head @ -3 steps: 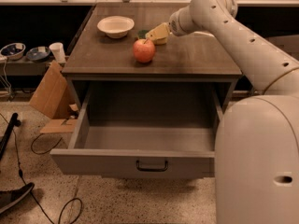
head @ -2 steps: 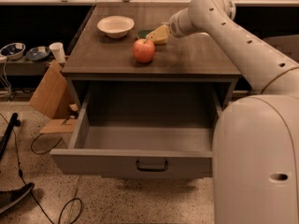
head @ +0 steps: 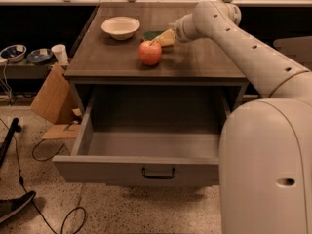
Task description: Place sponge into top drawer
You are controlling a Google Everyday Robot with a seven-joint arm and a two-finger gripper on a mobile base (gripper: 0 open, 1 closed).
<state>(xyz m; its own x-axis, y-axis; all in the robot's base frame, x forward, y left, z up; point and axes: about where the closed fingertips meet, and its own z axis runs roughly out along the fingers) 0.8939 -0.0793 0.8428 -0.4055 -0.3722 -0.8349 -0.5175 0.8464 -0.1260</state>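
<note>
The sponge (head: pixel 152 34) lies on the grey cabinet's top (head: pixel 204 62), just behind the red apple; its dark green and yellow layers show as a small patch. My gripper (head: pixel 166 38) is at the sponge's right edge, low over the cabinet top, at the end of my white arm reaching in from the right. Whether it touches the sponge I cannot tell. The top drawer (head: pixel 107 168) is pulled wide open toward me, with its dark handle (head: pixel 158 173) at the centre of the front panel. Nothing shows inside it.
A red apple (head: pixel 150 52) stands in front of the sponge and a white bowl (head: pixel 120 27) to its left. My white body (head: pixel 268 174) fills the lower right. A cardboard box (head: pixel 51 95), a cup (head: pixel 60 54), bowls (head: pixel 13 52) and floor cables (head: pixel 46 155) are on the left.
</note>
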